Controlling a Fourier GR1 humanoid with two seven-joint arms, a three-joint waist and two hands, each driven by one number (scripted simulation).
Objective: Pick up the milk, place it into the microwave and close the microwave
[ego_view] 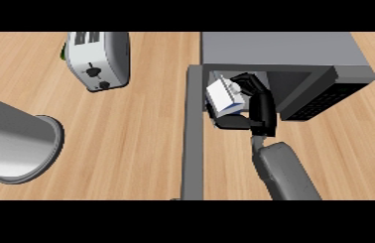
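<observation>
The right robot hand (253,105) curls its fingers round the milk (223,95), a white carton with a blue patch, holding it tilted at the mouth of the microwave (293,58). The microwave's door (193,133) stands open just to the left of the robot hand. Well off to its left on the wooden desk (139,138) lie a toaster (99,58) and a grey pot (26,143).

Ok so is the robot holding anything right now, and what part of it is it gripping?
Yes. The right hand holds the milk carton by its side, fingers curled round it, at the open mouth of the microwave. The left hand is not in view.
</observation>
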